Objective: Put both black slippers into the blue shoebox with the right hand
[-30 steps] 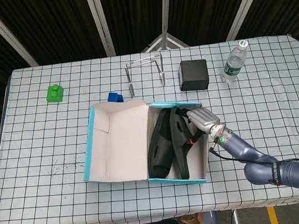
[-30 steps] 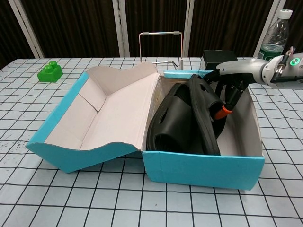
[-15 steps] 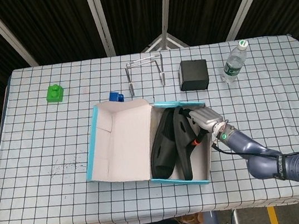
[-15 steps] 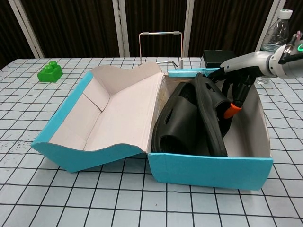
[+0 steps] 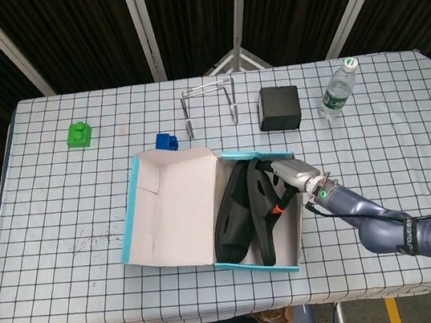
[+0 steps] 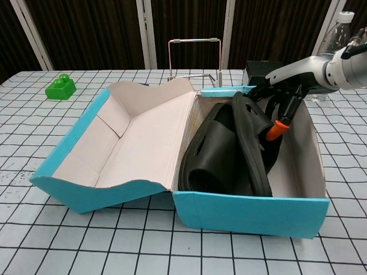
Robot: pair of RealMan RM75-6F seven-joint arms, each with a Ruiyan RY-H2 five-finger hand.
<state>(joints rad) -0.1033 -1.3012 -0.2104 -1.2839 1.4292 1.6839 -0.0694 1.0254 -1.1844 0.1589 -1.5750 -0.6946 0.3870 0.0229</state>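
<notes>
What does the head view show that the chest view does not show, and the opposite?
Only the head view shows the small blue block behind the box lid, the whole table with its edges, and the right arm back to the elbow.

Only the chest view shows the box's front wall and the orange fingertip beside the upright slipper.

Both show the blue shoebox with both black slippers inside, the right hand reaching in, the green block, the black box, the water bottle and the wire stand.
</notes>
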